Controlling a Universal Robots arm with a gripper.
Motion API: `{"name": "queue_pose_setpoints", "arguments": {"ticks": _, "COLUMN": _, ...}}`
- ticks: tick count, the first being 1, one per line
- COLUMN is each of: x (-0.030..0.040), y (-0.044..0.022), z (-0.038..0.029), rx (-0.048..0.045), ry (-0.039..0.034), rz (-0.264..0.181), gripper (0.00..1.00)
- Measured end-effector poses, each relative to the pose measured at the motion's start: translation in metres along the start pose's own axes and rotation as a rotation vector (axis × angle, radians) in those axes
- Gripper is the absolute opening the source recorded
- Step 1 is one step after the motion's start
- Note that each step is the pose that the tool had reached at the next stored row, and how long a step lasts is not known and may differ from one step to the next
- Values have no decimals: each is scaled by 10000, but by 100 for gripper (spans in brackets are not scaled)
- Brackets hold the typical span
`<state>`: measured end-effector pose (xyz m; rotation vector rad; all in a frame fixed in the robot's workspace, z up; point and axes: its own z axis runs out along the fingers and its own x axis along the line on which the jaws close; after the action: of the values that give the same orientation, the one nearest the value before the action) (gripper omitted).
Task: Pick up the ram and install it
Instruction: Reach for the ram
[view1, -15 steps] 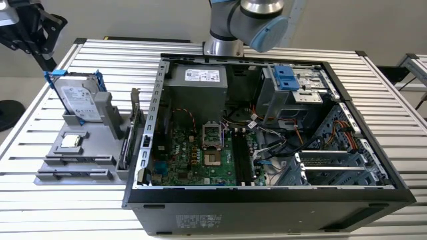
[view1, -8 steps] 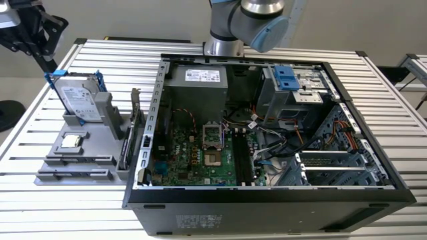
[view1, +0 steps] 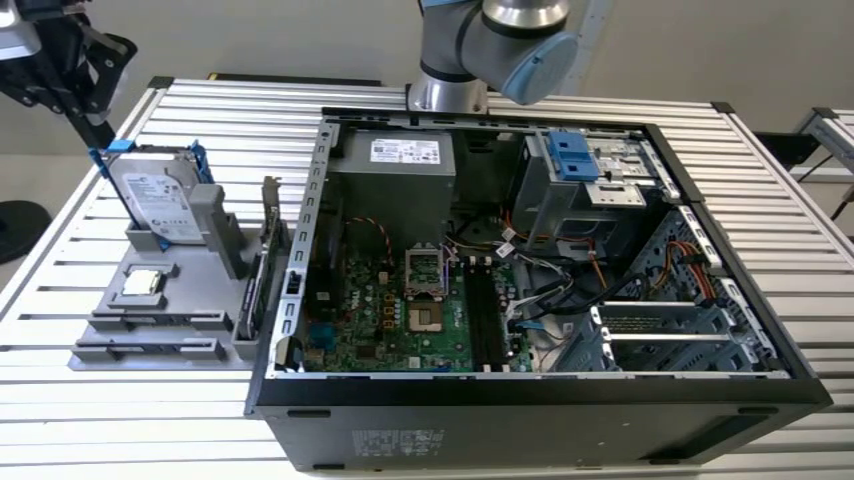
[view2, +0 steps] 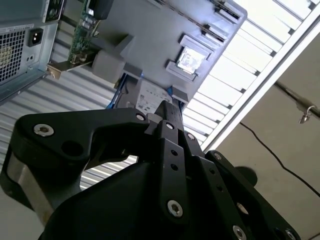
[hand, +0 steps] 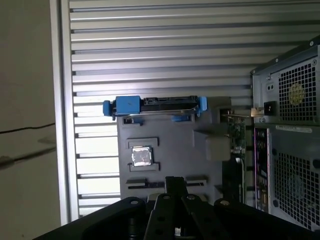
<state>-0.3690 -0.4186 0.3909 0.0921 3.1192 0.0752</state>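
Gripper (view1: 100, 140) hangs over the hard drive (view1: 158, 205) on the grey tray (view1: 120, 300), pincer clenched, seemingly empty. Taking the ram likely wants a square, plumb approach.

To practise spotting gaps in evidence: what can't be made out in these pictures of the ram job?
- Memory slots: exterior view, too dark and small to tell filled or empty.
- Hard drive: second wrist view, partly behind the end effector.
- Computer case: first wrist view, cut off by the picture edge.
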Motion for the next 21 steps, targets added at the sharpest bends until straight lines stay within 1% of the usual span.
{"name": "queue_pose_setpoints", "arguments": {"ticks": 21, "x": -45, "y": -112, "z": -5, "rx": -1, "ry": 2, "rz": -42, "gripper": 0}}
